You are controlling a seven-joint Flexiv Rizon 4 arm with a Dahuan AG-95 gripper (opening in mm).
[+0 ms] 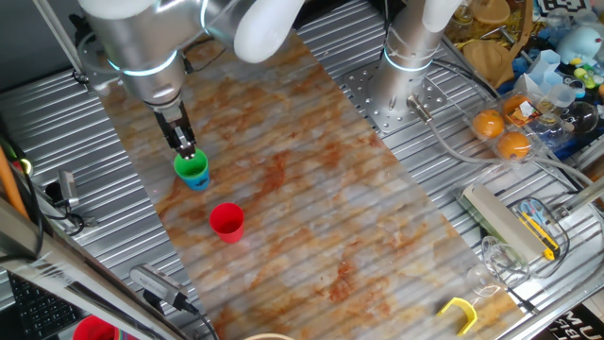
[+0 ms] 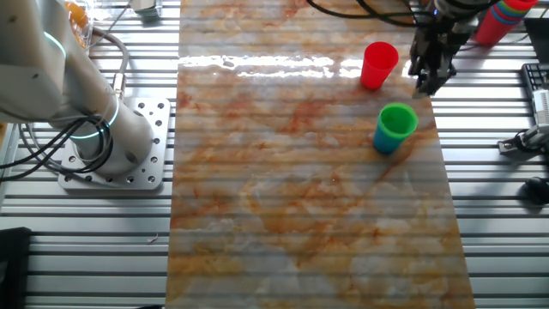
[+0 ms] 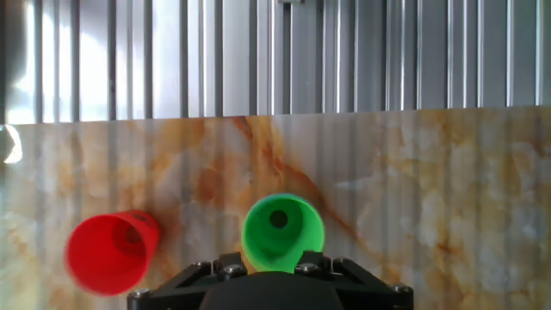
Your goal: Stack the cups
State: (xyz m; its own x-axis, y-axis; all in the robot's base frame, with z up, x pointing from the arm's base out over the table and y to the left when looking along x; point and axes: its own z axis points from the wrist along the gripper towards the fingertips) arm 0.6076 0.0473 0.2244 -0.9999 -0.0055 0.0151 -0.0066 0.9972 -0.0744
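Arm reaches down from the upper left in one fixed view, wrist vertical, gripper (image 1: 188, 151) pointing straight down well above the rim of the green cup (image 1: 192, 167). In the other fixed view the gripper (image 2: 429, 81) appears beside and above the green cup (image 2: 396, 122), apparently not touching it. Fingers look close together, nothing between them — exact gap hard to tell; the hand view shows only the dark gripper base at the bottom edge. Green cup sits nested in the blue cup (image 1: 196, 182), blue showing only as a band below the green (image 2: 388, 142). Red cup (image 1: 226, 223) stands upright and alone, near the stack but apart from it; in the hand view it is left of the green cup (image 3: 282, 232), red cup (image 3: 112, 251) slightly blurred. All rest on a marble-patterned mat (image 1: 359, 217) laid over a ribbed metal table (image 1: 94, 189). Arm base (image 2: 103, 146) is bolted to the table. Clutter at the far edge — oranges (image 1: 500, 132), clear plastic cups (image 1: 491, 264), a yellow-handled tool (image 1: 538, 236).
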